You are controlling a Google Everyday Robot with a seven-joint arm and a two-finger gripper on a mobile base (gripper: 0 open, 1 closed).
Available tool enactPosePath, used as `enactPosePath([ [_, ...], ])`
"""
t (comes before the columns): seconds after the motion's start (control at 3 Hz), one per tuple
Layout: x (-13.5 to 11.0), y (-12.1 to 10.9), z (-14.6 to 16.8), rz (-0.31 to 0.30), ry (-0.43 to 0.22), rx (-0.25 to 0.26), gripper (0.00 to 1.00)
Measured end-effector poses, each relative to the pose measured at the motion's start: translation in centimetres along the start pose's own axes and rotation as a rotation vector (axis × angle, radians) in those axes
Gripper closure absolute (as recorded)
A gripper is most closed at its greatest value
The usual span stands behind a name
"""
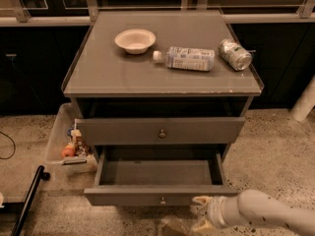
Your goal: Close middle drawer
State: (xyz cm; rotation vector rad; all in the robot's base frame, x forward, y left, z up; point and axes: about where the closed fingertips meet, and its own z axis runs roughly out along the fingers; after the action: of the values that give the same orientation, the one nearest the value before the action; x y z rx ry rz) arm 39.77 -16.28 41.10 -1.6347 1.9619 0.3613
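The middle drawer (160, 194) is pulled out below the upper drawer (123, 131). It has a plain grey front, a small brass knob (162, 199) and a shallow, empty grey box inside. My gripper (198, 213) is at the bottom right, on a pale arm (266, 211). It sits against the right part of the drawer front, just below its lower edge. Its two cream fingertips (200, 199) stand apart with nothing between them. The lowest drawer is hidden under the open one.
On the cabinet top (98, 73) are a white bowl (135, 40), a lying plastic bottle (188, 58) and a lying can (235, 53). A clear bin (59, 139) with small items stands on the floor at the left. A black bar (28, 200) lies at the bottom left.
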Motion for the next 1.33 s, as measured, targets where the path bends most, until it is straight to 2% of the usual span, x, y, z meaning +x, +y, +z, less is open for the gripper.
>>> enactPosePath([
  [0.33,0.5,-6.4,-0.1,-0.044,-0.033,0.051,0.62],
  [0.67,1.4,-10.3,0.0,-0.058,-0.028,0.064,0.85],
  [1.0,2.1,-14.1,-0.1,-0.055,-0.015,0.094,1.0],
  [1.33,2.2,-14.5,-0.2,-0.055,-0.013,0.1,0.81],
])
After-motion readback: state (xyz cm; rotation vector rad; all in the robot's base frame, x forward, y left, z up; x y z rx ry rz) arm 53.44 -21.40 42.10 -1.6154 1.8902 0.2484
